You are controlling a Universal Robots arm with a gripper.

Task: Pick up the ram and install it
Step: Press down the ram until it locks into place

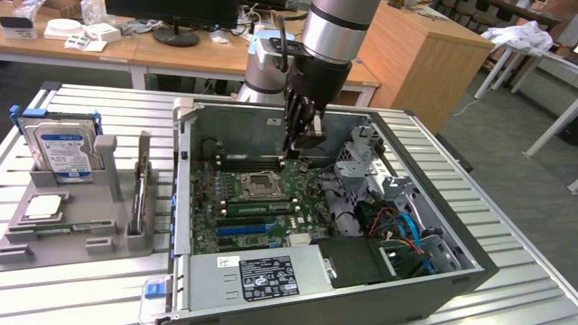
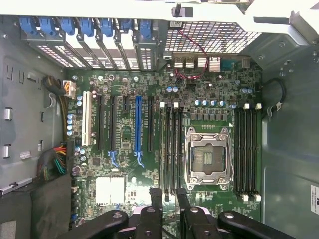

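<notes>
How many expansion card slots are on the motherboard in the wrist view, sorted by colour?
White slot: 1
Blue slot: 1
Black slots: 4, one of them short
Total: 6

I seem to be working in a robotics lab set up in an office-like room: my gripper [image 1: 294, 157] hangs inside an open computer case [image 1: 185, 203] on a ribbed metal table [image 1: 81, 284], beside a grey parts fixture [image 1: 81, 233] holding a hard drive [image 1: 61, 145]. Behind them stand wooden desks [image 1: 108, 51] with a monitor [image 1: 172, 10], on a grey floor [image 1: 532, 183]
</notes>
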